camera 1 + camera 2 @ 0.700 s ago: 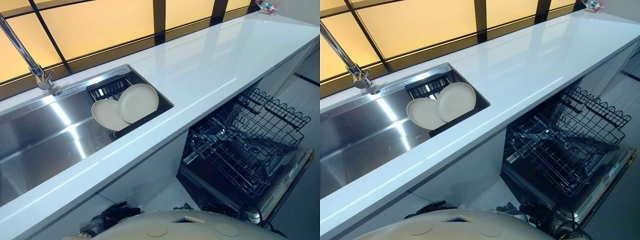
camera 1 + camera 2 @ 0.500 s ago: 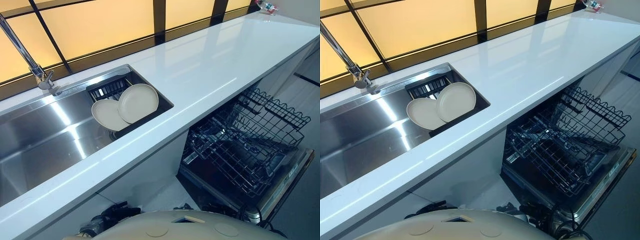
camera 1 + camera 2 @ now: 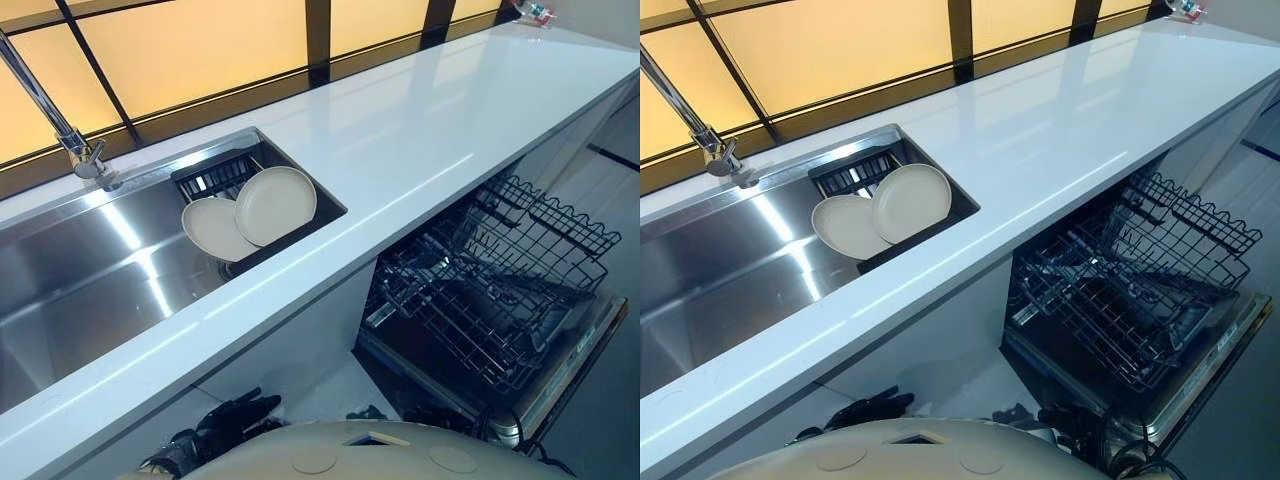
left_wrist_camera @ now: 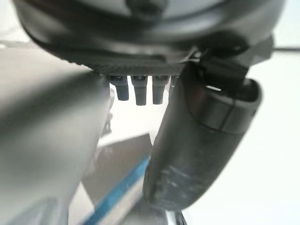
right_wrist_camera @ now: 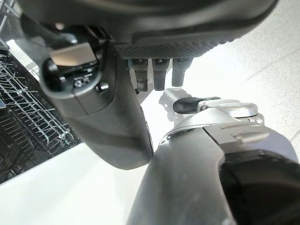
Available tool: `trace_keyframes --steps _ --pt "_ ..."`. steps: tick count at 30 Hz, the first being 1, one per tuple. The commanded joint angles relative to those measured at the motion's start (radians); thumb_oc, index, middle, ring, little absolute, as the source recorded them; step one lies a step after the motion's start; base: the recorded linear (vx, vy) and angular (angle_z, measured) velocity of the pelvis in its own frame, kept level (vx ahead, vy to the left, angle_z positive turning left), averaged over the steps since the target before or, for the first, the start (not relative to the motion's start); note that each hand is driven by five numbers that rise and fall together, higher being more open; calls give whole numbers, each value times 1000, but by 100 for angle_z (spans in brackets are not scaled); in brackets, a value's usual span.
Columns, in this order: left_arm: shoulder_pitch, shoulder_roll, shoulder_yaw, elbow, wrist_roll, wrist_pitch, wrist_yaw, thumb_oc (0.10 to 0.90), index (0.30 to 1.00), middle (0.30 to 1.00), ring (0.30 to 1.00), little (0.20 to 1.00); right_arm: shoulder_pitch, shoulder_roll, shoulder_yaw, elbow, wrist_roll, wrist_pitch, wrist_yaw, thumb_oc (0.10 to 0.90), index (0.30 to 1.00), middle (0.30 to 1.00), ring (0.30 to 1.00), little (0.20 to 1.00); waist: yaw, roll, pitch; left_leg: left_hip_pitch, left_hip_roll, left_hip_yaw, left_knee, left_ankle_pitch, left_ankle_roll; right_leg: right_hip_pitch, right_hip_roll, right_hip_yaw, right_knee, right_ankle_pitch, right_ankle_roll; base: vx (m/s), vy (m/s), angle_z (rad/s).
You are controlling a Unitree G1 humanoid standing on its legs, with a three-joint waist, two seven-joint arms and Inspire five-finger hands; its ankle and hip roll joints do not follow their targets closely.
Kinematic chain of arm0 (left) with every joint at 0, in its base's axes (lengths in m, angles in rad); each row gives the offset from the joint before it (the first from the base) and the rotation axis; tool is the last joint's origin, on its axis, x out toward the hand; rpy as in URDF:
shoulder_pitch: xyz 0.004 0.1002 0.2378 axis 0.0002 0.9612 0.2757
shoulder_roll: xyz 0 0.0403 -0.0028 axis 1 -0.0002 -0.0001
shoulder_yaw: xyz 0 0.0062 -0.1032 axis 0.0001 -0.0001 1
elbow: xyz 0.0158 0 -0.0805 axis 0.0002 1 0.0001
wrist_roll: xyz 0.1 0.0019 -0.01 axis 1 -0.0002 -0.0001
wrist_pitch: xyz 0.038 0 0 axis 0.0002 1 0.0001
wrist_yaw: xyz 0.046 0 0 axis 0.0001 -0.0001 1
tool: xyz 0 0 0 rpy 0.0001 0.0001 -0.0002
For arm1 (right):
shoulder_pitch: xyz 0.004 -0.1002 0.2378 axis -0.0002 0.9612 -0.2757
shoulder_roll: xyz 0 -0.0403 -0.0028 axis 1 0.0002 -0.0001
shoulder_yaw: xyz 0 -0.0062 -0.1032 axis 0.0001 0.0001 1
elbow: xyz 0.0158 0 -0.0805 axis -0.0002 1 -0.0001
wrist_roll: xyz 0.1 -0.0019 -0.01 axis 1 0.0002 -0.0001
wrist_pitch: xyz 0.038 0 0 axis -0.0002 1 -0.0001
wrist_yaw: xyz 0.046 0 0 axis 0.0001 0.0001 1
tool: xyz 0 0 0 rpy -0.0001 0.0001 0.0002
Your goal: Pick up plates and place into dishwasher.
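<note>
Left eye: plates (image 3: pixel 275 205) leaned in sink (image 3: pixel 90 270), far left; dishwasher (image 3: pixel 490 290) open, near right | left wrist: left hand (image 4: pixel 201 140) relaxed, empty | right wrist: right hand (image 5: pixel 108 122) relaxed, empty | step: pre-reach; next needed a lift toward plates

Left hand (image 3: pixel 226 424) and right hand (image 5: pixel 112 122) hang low, fingers (image 4: pixel 140 91) relaxed, empty.

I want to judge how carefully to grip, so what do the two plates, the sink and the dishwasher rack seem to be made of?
The plates: cream, matte, likely ceramic or melamine; the look does not settle which. The sink: brushed stainless steel, by its streaked bright reflections. The dishwasher rack: dark coated metal wire, seemingly, thin crossing rods.
</note>
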Motion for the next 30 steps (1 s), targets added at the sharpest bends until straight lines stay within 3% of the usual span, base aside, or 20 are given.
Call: trace_keyframes --steps 1,2,7,12,14,19,20,22,25,27,28,30 --pt "-84 -108 -34 -145 -154 139 -352 800 900 900 900 900 -85 6 36 4 -36 18 12 800 900 900 900 900 2 8 32 23 -99 68 7 -135 58 -64 -1 37 107 -82 84 -39 39 1" --pt "-85 -118 -46 -201 -142 195 -459 800 900 900 900 900 -84 5 33 1 -45 18 13 800 900 900 900 900 2 12 33 22 -99 68 7 -136 59 -65 -2 35 108 -84 85 0 0 0" --pt "-92 -146 -81 -292 -104 258 -663 800 900 900 900 900 -83 8 32 -4 -61 15 12 800 900 900 900 900 -2 17 35 17 -101 64 7 -136 59 -67 -3 33 107 -84 83 -4 2 -1" --pt "-104 -183 -190 -538 -122 293 -856 800 900 900 900 900 -98 12 64 -17 -34 21 0 800 900 900 900 900 -5 16 46 11 -96 66 7 -133 57 -70 -3 34 109 -86 80 -32 0 -3" --pt "-118 -182 -263 -698 -175 304 -858 800 900 900 900 900 -109 12 80 -29 -13 33 -7 800 900 900 900 900 -6 14 53 6 -94 66 7 -130 57 -75 -2 35 112 -86 78 -50 -17 -1" --pt "-183 -138 -413 -1072 -406 365 -727 800 900 900 900 900 -122 13 118 -45 29 42 -26 800 900 900 900 900 -13 13 65 -4 -89 65 7 -124 60 -84 0 38 122 -88 74 -36 -13 0" --pt "-218 -116 -454 -1188 -503 379 -679 800 900 900 900 900 -124 14 128 -41 38 38 -31 800 900 900 900 900 -16 14 67 -7 -87 65 7 -122 61 -85 0 39 122 -89 73 0 0 0" --pt "-244 -97 -478 -1268 -601 389 -654 800 900 900 900 900 -125 12 135 -37 44 36 -33 800 900 900 900 900 -19 14 66 -7 -86 63 7 -123 63 -84 1 40 121 -89 73 0 0 0" --pt "-320 -60 -507 -1445 -964 392 -649 800 900 900 900 900 -125 3 159 -31 69 33 -32 800 900 900 900 900 -25 11 66 -6 -83 61 7 -123 63 -77 2 40 116 -88 72 6 -9 1" --pt "-364 -55 -496 -1517 -1110 344 -604 800 900 900 900 900 -121 1 169 -31 79 32 -32 800 900 900 900 900 -28 7 63 -5 -82 61 7 -125 63 -73 3 40 111 -85 73 25 -37 7" --pt "-405 -50 -478 -1577 -1237 276 -561 800 900 900 900 900 -117 1 176 -27 84 32 -27 800 900 900 900 900 -30 3 57 -4 -80 61 7 -124 62 -69 5 41 108 -82 73 37 -48 6" --pt "-439 -45 -456 -1623 -1298 194 -485 800 900 900 900 900 -112 2 180 -25 88 29 -24 800 900 900 900 900 -32 -2 53 -1 -79 62 7 -124 61 -64 6 41 103 -78 73 43 -41 7"
